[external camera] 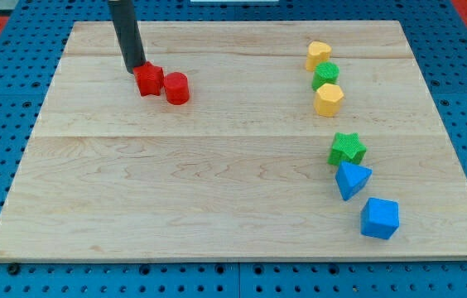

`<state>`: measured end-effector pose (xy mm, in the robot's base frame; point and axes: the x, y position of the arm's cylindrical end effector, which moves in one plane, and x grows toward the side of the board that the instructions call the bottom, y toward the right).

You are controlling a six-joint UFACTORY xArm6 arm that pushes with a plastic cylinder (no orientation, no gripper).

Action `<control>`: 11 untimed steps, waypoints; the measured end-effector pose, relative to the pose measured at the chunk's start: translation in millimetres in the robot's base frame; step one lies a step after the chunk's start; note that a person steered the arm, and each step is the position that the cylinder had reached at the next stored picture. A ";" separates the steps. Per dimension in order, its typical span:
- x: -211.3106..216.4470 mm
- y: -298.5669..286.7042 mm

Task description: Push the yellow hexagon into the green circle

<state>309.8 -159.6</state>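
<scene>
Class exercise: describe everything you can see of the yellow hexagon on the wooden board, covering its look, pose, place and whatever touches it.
The yellow hexagon is a small, chunky block of matt plastic-looking material, lying flat with its six-sided face up. It sits on the wooden board toward the view's upper right, lowest in a short column: the green circle presses against its upper edge, with another yellow block beyond that. The green star lies below it, apart. My tip is far off at the view's left, beside two red blocks.

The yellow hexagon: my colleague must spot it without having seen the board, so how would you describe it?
Look at the wooden board's right half, where a short column of three blocks stands near the view's top. The yellow hexagon is the lowest, touching the green circle above it. The other yellow block tops the column.
</scene>
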 end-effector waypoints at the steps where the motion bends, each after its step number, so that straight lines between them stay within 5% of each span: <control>1: -6.4 13.0; 2: -22.9 101.4; 4: 60.5 125.6; 5: 98.9 183.9; 7: 91.6 289.9; 11: 41.9 318.9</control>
<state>351.7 159.3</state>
